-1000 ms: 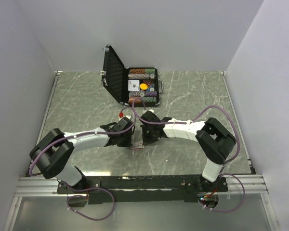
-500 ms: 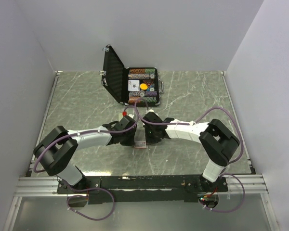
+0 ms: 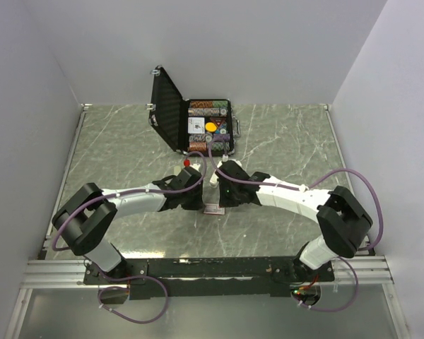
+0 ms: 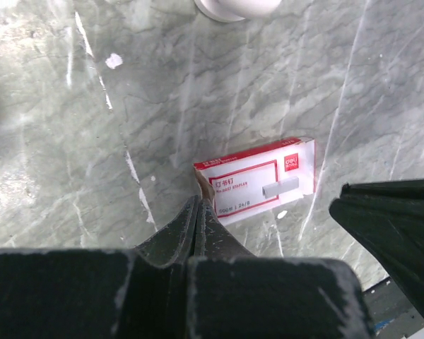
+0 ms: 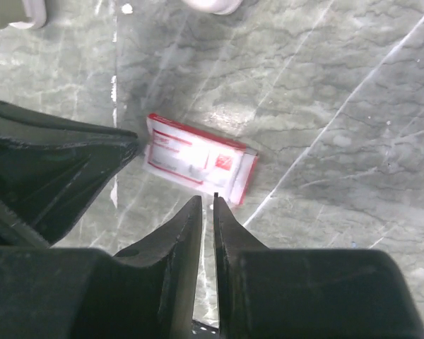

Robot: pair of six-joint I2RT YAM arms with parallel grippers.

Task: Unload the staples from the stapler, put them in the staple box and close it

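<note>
Silvery staples show clearly in the left wrist view. A small red-and-white staple box (image 3: 213, 208) lies flat on the marble table, also in the left wrist view (image 4: 258, 180) and the right wrist view (image 5: 198, 159). My left gripper (image 4: 198, 205) is shut, its tip touching the box's left end at a brownish flap; I cannot tell if it pinches the flap. My right gripper (image 5: 207, 201) is almost shut with a narrow gap, just short of the box's right end. A tiny dark sliver sits at its right fingertip (image 5: 216, 199); I cannot tell what it is.
An open black case (image 3: 198, 126) of poker chips stands at the back centre. A small white object (image 3: 213, 178) lies just beyond the grippers; the red bit is on my left gripper. Grey walls close in three sides.
Both grippers and the staple box have shifted to the right. The right arm's elbow has swung out to the right.
</note>
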